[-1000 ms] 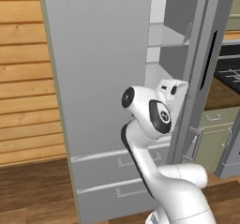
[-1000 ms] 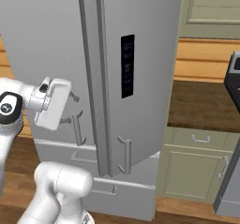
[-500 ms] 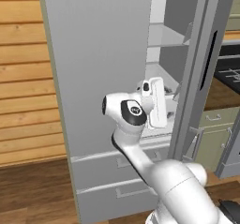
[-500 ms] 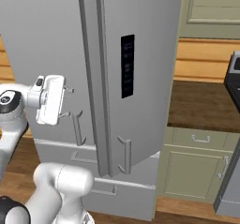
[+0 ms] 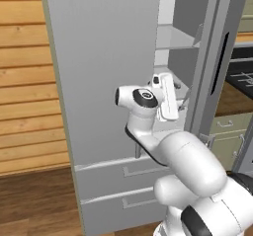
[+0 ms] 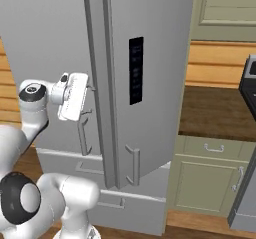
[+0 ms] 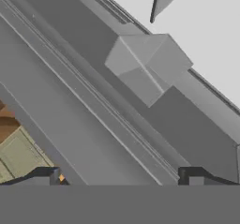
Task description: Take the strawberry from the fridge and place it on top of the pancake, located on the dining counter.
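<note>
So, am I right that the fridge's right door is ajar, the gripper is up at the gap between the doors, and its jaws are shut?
Not quite: the jaws are open. The hand view shows the fingertips far apart with nothing between them. The rest holds: the fridge has its right door ajar, and the gripper is at the gap.

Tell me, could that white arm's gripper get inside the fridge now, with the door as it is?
Probably yes. The fridge has its right door swung partly open, and the gripper, jaws wide apart, sits at the gap with white shelves showing beyond. The opening looks narrow, though, so the bulky arm may crowd it.
</note>
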Tool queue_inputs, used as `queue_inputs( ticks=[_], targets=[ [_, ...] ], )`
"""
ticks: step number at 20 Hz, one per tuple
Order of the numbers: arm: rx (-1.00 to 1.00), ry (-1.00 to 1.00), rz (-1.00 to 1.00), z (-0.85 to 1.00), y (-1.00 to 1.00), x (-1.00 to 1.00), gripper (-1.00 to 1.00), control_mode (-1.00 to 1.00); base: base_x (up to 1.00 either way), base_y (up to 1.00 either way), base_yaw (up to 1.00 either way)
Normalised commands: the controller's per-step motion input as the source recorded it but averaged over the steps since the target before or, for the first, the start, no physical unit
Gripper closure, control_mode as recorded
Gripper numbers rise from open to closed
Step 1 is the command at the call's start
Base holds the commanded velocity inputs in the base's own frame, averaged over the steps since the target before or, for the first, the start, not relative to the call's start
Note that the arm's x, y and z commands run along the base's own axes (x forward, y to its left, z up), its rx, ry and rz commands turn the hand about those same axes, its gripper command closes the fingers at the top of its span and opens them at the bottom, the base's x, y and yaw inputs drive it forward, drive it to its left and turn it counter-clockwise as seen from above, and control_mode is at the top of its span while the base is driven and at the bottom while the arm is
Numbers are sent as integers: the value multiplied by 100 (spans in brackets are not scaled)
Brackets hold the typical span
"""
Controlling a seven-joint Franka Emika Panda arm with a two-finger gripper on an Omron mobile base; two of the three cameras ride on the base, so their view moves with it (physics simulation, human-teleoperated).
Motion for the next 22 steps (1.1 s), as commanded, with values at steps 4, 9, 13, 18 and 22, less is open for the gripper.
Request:
queue_inputs(
  ticks=[4,9,13,18,22],
  targets=[
    [0,-4,0,0,-56,-32,-100,-100,0,0,0],
    [0,-10,0,6,-55,-54,-100,-100,0,0,0],
    [0,-10,-1,12,-65,-50,-100,-100,0,0,0],
    [13,-13,-7,8,-94,-55,-100,-100,0,0,0],
    [18,-11,-15,0,-100,-23,-100,-100,0,0,0]
  ],
)
